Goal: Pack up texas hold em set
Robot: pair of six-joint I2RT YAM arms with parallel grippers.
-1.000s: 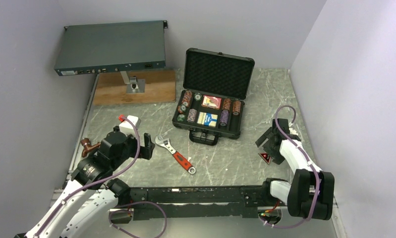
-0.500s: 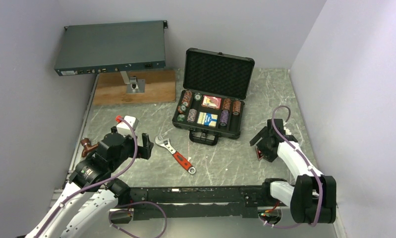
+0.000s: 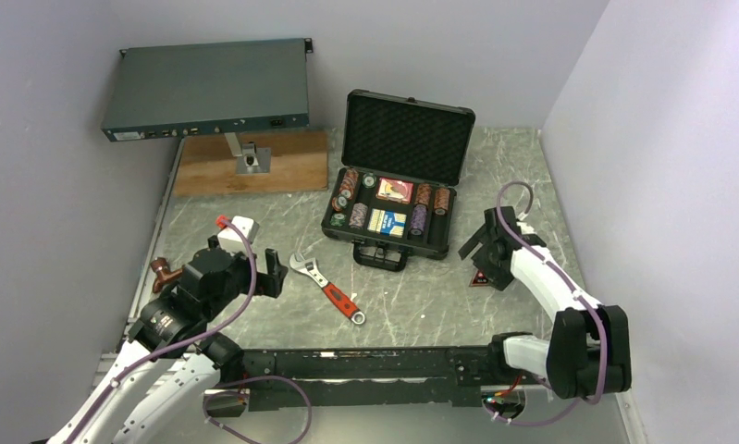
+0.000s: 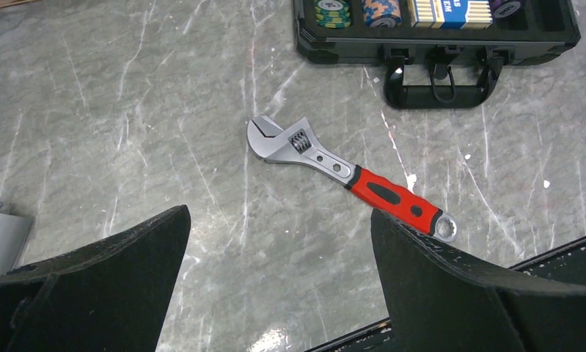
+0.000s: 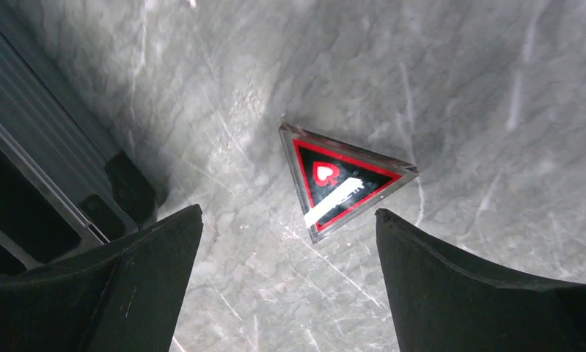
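The black case [image 3: 404, 139] lies open at the back middle, lid up. Its foam tray holds striped chips [image 3: 350, 185], a red deck [image 3: 395, 191] and a blue deck [image 3: 387, 222]. The case's handle [image 4: 436, 81] faces me. The small red triangle [image 3: 481, 279] lies flat on the table right of the case. In the right wrist view the triangle [image 5: 342, 182] sits just beyond my open, empty right gripper [image 5: 288, 213]. That gripper [image 3: 474, 259] hovers over it. My left gripper [image 3: 271, 273] is open and empty above bare table [image 4: 280, 213].
A red-handled wrench [image 3: 333, 291] lies between my left gripper and the case, and shows in the left wrist view [image 4: 348, 176]. A dark-grey rack box [image 3: 208, 88] and wooden board [image 3: 254, 162] stand back left. A white block [image 3: 240, 227] lies near the left arm. Walls close both sides.
My right gripper has swung left and forward toward the case. The triangle seems to have shifted a little the same way. The left arm has barely moved.
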